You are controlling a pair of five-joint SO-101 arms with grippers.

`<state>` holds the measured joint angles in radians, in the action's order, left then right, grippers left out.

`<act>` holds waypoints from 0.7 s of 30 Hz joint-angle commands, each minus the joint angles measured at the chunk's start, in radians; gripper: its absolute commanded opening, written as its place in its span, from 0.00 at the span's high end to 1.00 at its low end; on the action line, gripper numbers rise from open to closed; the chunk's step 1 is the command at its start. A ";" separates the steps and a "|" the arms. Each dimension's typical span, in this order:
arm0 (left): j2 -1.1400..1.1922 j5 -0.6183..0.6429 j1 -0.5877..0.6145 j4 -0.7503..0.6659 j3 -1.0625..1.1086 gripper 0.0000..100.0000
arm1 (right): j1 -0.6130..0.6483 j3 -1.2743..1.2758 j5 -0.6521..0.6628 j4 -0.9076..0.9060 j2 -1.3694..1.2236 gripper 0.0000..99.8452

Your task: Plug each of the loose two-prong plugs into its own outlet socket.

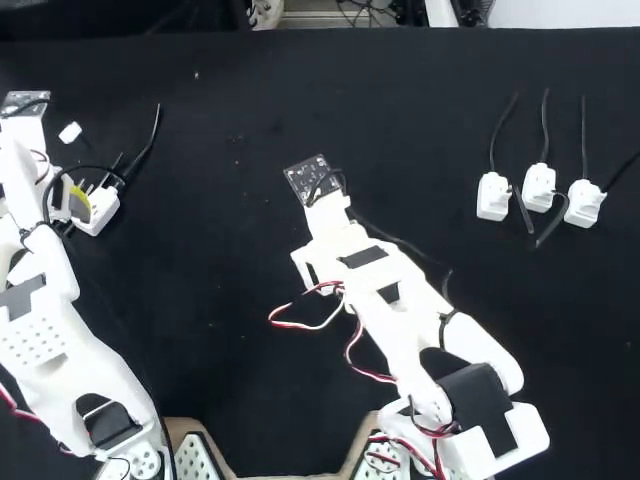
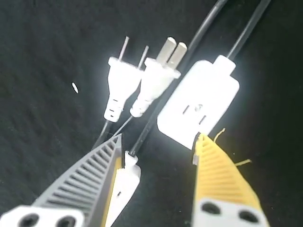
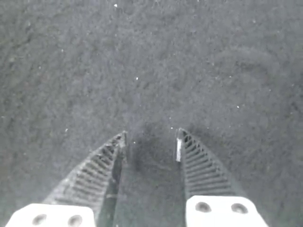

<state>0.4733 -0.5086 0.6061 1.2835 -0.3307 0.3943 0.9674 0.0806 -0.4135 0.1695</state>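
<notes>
The left pincer gapes empty just short of two light, rigid two-prong plugs lying side by side beside the outlet socket on the table, judged best gripped across the moulded body, clear of the bendable prongs, while the right pincer is likewise open and empty.
</notes>
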 commanded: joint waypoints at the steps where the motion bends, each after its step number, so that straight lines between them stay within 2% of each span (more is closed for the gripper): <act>1: -0.015 -0.014 0.012 0.011 -0.062 0.75 | 0.006 -0.001 0.009 0.021 0.047 0.86; 3: -0.017 -0.046 0.044 0.040 -0.081 0.75 | 0.006 -0.001 0.009 0.021 0.047 0.86; 10: -0.005 -0.290 0.127 0.126 -0.107 0.76 | 0.008 -0.001 0.009 0.023 0.047 0.86; 21: 0.063 -0.319 0.196 0.126 -0.107 0.76 | 0.008 0.001 0.009 0.023 0.047 0.86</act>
<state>0.5224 -0.8155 0.7656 1.4032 -0.3951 0.3943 0.9674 0.0806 -0.4135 0.1695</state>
